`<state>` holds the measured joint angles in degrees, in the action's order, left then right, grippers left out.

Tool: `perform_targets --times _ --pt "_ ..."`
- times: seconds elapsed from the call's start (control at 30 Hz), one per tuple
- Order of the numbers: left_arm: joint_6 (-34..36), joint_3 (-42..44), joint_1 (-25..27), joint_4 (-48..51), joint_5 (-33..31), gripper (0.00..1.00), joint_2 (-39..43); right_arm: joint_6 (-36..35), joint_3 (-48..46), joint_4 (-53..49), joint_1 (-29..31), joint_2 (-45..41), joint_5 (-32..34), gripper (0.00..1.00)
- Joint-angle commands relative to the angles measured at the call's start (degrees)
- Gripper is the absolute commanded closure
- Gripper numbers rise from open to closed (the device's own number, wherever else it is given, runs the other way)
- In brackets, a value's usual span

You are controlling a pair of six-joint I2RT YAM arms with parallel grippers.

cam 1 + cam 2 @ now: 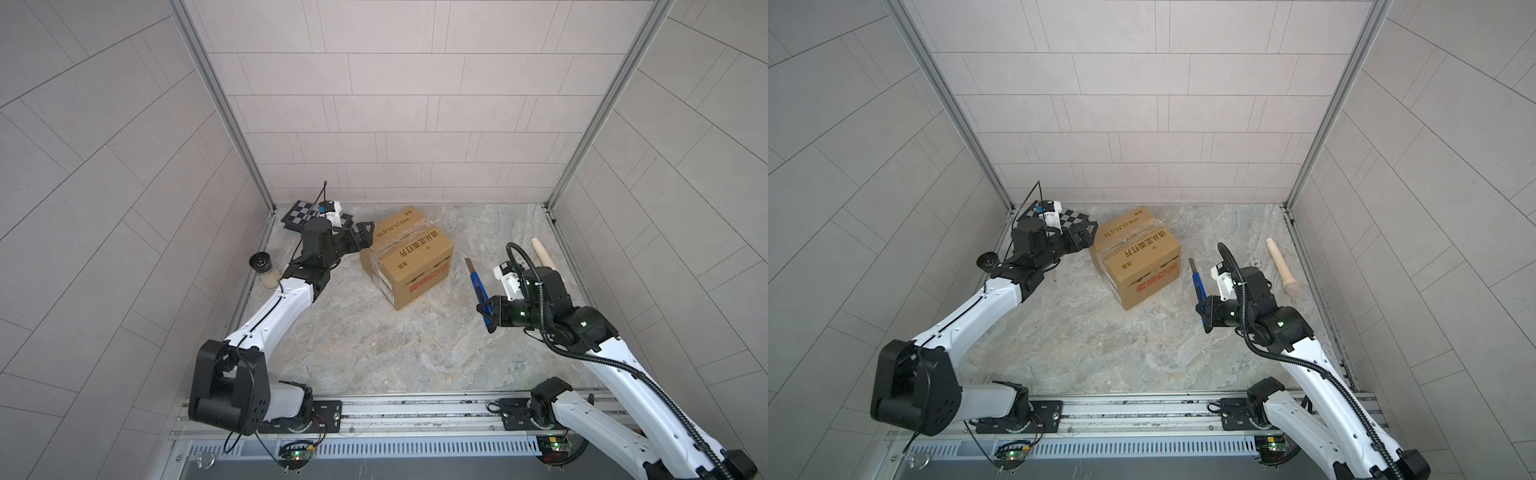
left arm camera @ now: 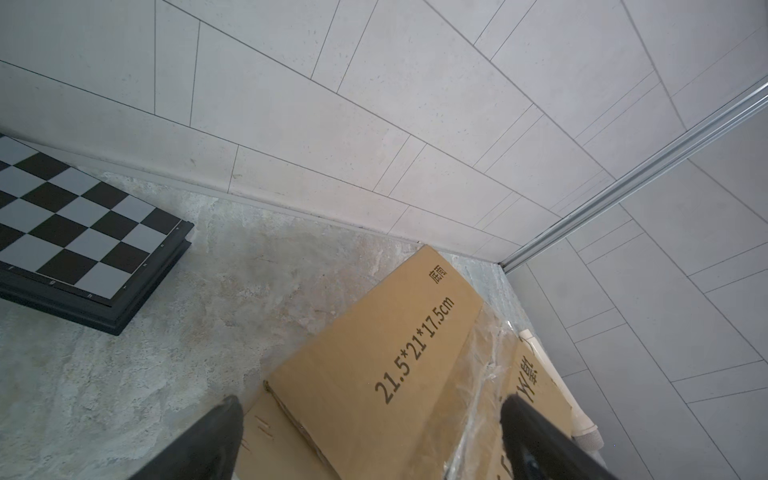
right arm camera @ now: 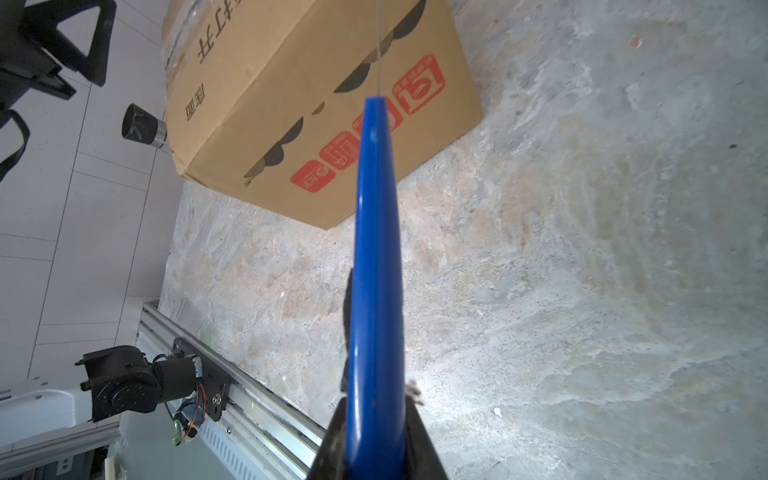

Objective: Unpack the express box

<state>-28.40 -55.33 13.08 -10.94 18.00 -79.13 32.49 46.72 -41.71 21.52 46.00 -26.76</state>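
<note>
The express box (image 1: 415,259) (image 1: 1138,255) is a brown taped carton with black print, standing shut in the middle of the marble floor. My left gripper (image 1: 365,235) (image 1: 1089,235) is open at the box's upper left edge. In the left wrist view its fingers straddle the printed top flap (image 2: 374,365), and the left gripper (image 2: 370,401) holds nothing. My right gripper (image 1: 486,313) (image 1: 1204,313) (image 3: 376,405) is shut on a blue utility knife (image 1: 478,286) (image 1: 1198,286) (image 3: 376,249). The knife's blade is out and points toward the box (image 3: 311,104) from its right, apart from it.
A black-and-white checkered board case (image 1: 301,212) (image 1: 1073,218) (image 2: 75,232) lies in the back left corner. A jar with a black lid (image 1: 262,268) (image 1: 987,262) stands by the left wall. A wooden pin (image 1: 544,253) (image 1: 1283,266) lies at the right. A metal rail (image 1: 395,411) runs along the front.
</note>
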Motion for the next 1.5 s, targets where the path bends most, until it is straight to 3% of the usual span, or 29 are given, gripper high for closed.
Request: perform_targets --times 0.0,0.27,0.67,0.83,1.13,1.47 --pt "2.3 -3.1 -0.2 -1.0 2.0 0.00 -3.7 2.6 -0.8 2.3 0.9 0.5 -0.6 1.00" --pt "-0.4 -3.3 -0.1 -3.9 7.0 0.00 -8.8 3.5 -0.8 11.1 2.3 7.2 -2.6 1.00" --pt "-5.7 7.5 0.8 -9.2 10.7 0.00 -0.8 0.6 4.2 19.4 2.3 19.0 -3.2 1.00" --pt "-7.3 13.5 3.6 -8.9 9.3 0.00 6.2 -2.8 9.6 20.3 2.1 26.4 -3.3 1.00" --pt "-12.3 20.2 13.2 -8.6 4.4 0.00 17.1 -5.8 20.7 17.9 2.1 39.0 -7.2 1.00" --pt "-14.2 24.6 15.2 -8.7 1.6 0.00 20.4 -7.6 20.1 16.6 -0.3 35.5 -5.8 1.00"
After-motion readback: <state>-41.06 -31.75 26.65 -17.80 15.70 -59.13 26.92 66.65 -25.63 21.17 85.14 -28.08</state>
